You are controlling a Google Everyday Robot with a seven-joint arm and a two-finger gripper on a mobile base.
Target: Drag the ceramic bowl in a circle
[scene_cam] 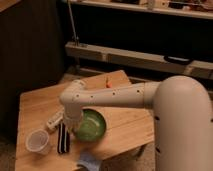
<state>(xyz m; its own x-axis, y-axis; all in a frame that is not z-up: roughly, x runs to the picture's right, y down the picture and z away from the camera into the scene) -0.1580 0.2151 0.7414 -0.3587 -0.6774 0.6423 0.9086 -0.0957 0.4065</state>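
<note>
The ceramic bowl [93,125], green, glossy and shallow, sits on the wooden table [125,120] a little left of its middle. The white arm reaches in from the right and bends down at its wrist over the bowl's left side. My gripper [73,125] points down at the bowl's left rim and is shut on that rim. The wrist housing hides most of the fingers.
Close to the bowl's left lie a dark flat bar [62,138] and a white oblong object [54,120]. A translucent plastic cup [37,141] stands at the front left. A blue object [89,161] lies at the front edge. A small orange item [108,82] sits near the back edge.
</note>
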